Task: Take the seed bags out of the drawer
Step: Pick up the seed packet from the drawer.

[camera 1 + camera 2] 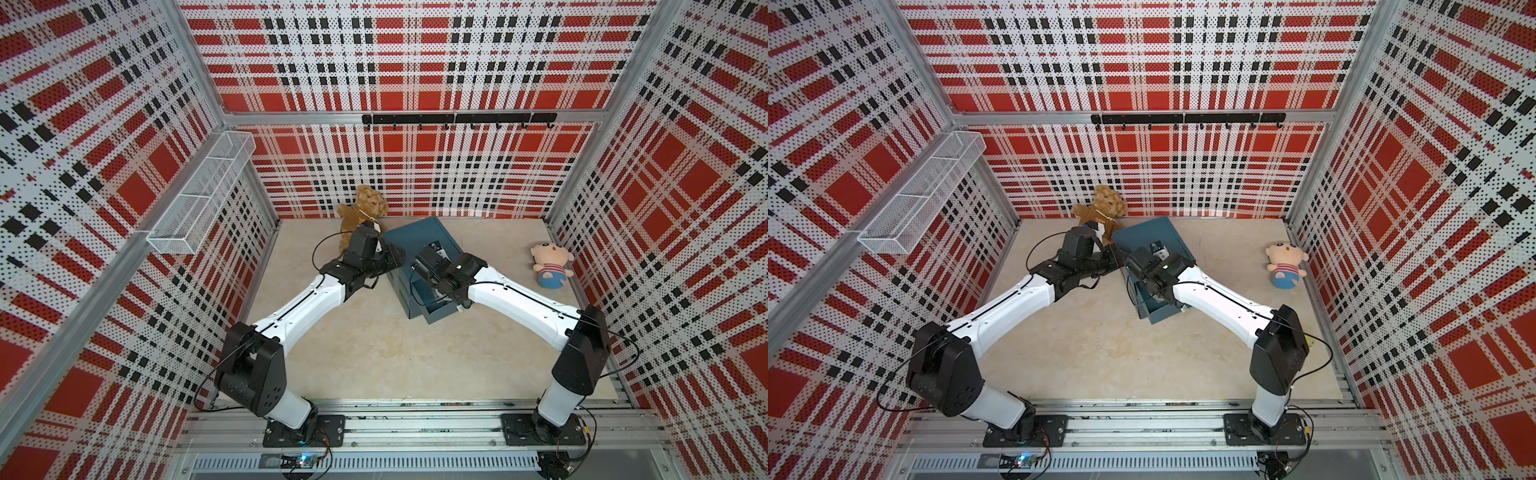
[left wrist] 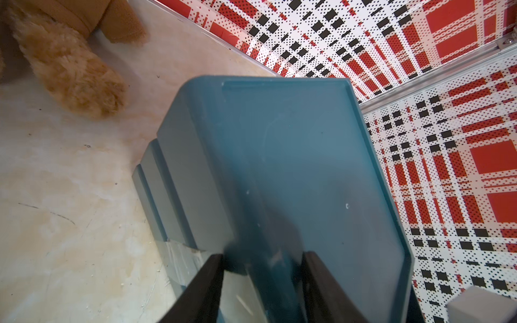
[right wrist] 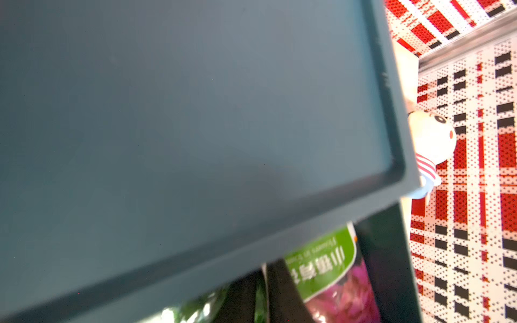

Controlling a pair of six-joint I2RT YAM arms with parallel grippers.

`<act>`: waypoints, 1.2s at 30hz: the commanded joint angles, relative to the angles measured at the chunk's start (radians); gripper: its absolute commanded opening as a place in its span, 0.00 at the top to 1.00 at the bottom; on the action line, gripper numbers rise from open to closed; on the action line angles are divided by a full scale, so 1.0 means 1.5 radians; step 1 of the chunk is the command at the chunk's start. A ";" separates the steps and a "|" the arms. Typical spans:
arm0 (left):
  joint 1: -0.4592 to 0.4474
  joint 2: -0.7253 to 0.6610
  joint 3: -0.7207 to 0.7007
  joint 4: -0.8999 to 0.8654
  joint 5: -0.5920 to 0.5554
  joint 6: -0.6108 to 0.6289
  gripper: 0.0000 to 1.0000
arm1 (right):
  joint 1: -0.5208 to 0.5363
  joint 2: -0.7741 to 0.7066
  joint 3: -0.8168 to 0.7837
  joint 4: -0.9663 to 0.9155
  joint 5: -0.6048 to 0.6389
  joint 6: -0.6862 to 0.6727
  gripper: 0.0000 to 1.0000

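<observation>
A teal drawer cabinet point(image 1: 419, 237) point(image 1: 1150, 232) stands at the back of the table, with its top drawer point(image 1: 436, 311) pulled out toward the front. In the right wrist view the seed bags lie inside, under the cabinet's top point(image 3: 195, 112): a purple-flower bag with a green label point(image 3: 335, 279) and a glossy green-leaf bag point(image 3: 195, 307). My right gripper point(image 3: 261, 296) reaches into the drawer, its fingers nearly together on a thin green bag edge. My left gripper point(image 2: 264, 276) point(image 1: 392, 254) straddles the cabinet's left top corner point(image 2: 293, 153), one finger on each side.
A brown teddy bear point(image 1: 361, 208) point(image 2: 70, 70) leans at the back wall just left of the cabinet. A striped doll point(image 1: 550, 264) point(image 3: 430, 139) lies at the right wall. A white wire basket point(image 1: 199, 195) hangs on the left wall, and a black hook rail point(image 1: 457, 119) runs along the back.
</observation>
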 commanded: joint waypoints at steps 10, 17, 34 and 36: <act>0.008 0.037 -0.024 -0.107 -0.018 0.010 0.51 | -0.012 -0.029 0.062 -0.017 0.020 -0.009 1.00; 0.008 0.041 -0.019 -0.107 -0.018 0.010 0.51 | -0.012 -0.088 0.049 0.031 -0.108 -0.079 1.00; 0.006 0.065 -0.005 -0.106 -0.015 0.014 0.51 | -0.012 -0.284 -0.027 0.113 -0.236 -0.194 1.00; 0.006 0.066 -0.007 -0.106 -0.015 0.014 0.51 | -0.012 -0.295 -0.023 0.112 -0.206 -0.192 1.00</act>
